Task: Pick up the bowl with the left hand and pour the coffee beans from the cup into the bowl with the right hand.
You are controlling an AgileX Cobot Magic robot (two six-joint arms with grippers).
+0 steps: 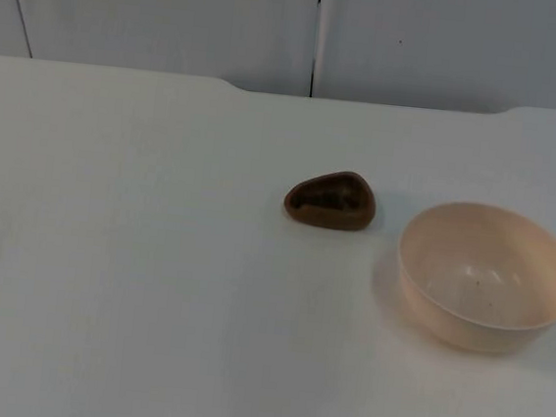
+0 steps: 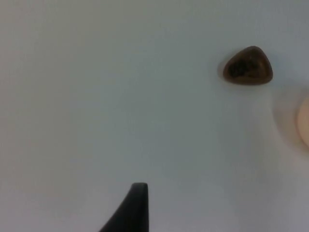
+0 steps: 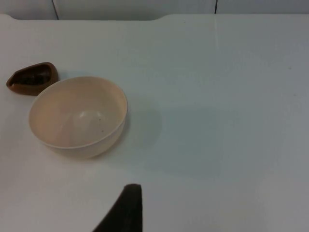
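At the centre of the top view, slightly right of middle, sits the small brown cup (image 1: 330,200) with dark coffee beans (image 1: 326,195) inside, upright on the white desk (image 1: 116,252). Just right of it, near but apart, stands the cream bowl (image 1: 486,275), close to the right edge of the frame and apparently empty apart from a few specks.

We judge the task to be at its very start: nothing is lifted. The left tool (image 2: 133,210) hangs above bare desk, well apart from cup and bowl; the right tool (image 3: 126,209) hangs above the desk near the bowl. One dark fingertip shows for each, so we cannot tell whether either is released or clenched.

Next, we think, the left arm must reach across past the cup to the bowl's rim without knocking the beans, while the right arm goes for the cup.
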